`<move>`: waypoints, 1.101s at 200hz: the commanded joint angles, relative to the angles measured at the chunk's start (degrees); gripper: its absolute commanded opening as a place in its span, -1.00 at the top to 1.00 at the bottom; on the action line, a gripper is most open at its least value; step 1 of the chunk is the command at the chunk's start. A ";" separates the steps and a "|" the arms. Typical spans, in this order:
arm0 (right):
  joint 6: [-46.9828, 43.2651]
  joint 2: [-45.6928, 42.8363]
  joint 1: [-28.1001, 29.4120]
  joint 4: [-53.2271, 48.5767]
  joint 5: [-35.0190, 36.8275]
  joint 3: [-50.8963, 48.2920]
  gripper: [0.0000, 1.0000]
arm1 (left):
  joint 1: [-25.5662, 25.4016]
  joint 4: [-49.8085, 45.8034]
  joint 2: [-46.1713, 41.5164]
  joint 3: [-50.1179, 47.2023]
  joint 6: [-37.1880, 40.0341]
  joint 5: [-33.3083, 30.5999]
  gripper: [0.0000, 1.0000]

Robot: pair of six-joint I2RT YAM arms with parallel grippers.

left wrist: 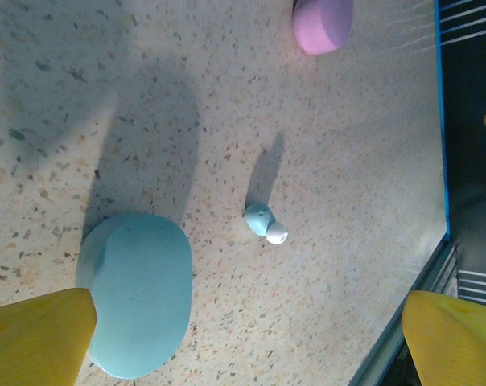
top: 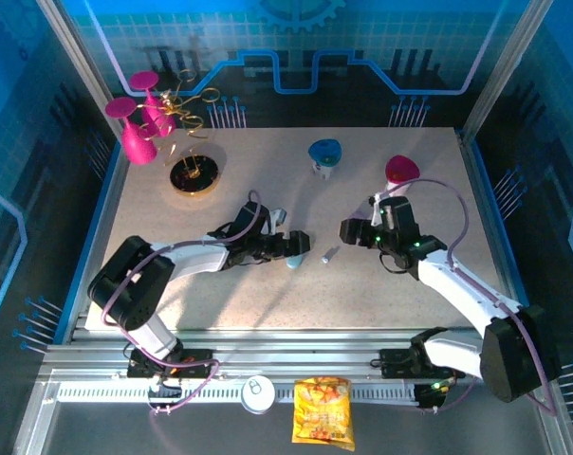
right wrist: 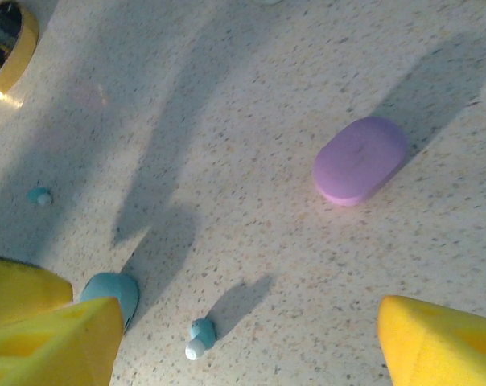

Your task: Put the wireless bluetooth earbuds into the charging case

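Tabletop of pale speckled stone (top: 258,161) carries everything loose, so no bud is seated in a case yet. A tiny pale blue plastic earbud with a white tip (left wrist: 265,223) lies alone near the middle of the left wrist view. It sits just right of the smooth, pill-shaped pale blue plastic case (left wrist: 138,293) without touching it. The lilac pill-shaped plastic case (left wrist: 323,22) sits at that frame's upper edge, well apart. The left gripper (top: 294,245) hangs low over the blue case with its yellow fingers (left wrist: 38,338) spread wide at the bottom corners, holding nothing. It is probably poised so that the case or the bud falls between them. The right gripper (top: 346,230) faces it from the other side, its yellow fingers (right wrist: 436,342) likewise parted and empty. The earbud lies low in its view between them, which suggests a line-up for the pick. A second small teal bud (right wrist: 39,195) rests at the left edge of the right wrist view, below a gold-rimmed dish (right wrist: 6,48) in the upper left corner. Both cases look closed, though I cannot tell for sure; if so, a lid must open before any bud goes in.
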 commanded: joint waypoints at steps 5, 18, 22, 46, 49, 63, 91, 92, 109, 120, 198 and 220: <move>-1.40 -0.04 4.32 1.55 2.86 -0.57 -0.66 | 4.47 0.98 -5.36 -1.97 0.72 -2.98 -0.99; -0.59 0.73 7.26 1.61 4.74 -0.32 -0.66 | 6.68 -0.85 -8.04 -2.76 3.53 -6.18 -0.99; -0.24 1.11 8.12 1.79 5.27 -0.25 -0.66 | 7.32 -1.54 -8.83 -2.81 4.28 -7.04 -0.99; 2.94 3.66 14.04 3.10 8.56 0.07 -0.64 | 10.97 -3.94 -13.12 -3.52 7.34 -9.78 -0.99; 3.48 4.09 14.78 3.33 8.91 0.15 -0.64 | 11.35 -4.13 -13.62 -3.57 7.55 -10.03 -0.99; 5.72 6.44 18.34 4.03 11.59 0.91 -0.63 | 12.71 -4.60 -15.50 -4.25 8.64 -11.02 -0.99; 9.48 13.13 24.58 3.84 15.73 4.07 -0.64 | 13.35 -3.38 -18.33 -6.34 11.49 -12.87 -0.99; 9.49 13.41 24.68 3.86 15.70 4.16 -0.64 | 13.35 -3.30 -18.42 -6.46 11.51 -12.93 -0.99; 9.83 18.18 27.15 3.48 16.33 6.97 -0.66 | 13.35 -1.57 -20.16 -8.47 11.99 -13.77 -0.99; 9.56 20.74 28.65 3.02 17.42 8.79 -0.67 | 13.35 -0.65 -21.14 -9.66 12.49 -13.73 -0.99; 8.71 35.35 33.00 -2.61 20.58 21.83 -0.29 | 13.35 -1.02 -26.01 -13.00 15.10 -16.47 -0.99; 8.66 36.87 33.29 -3.27 21.15 23.03 -0.24 | 13.35 -1.38 -26.56 -13.26 15.58 -16.56 -0.99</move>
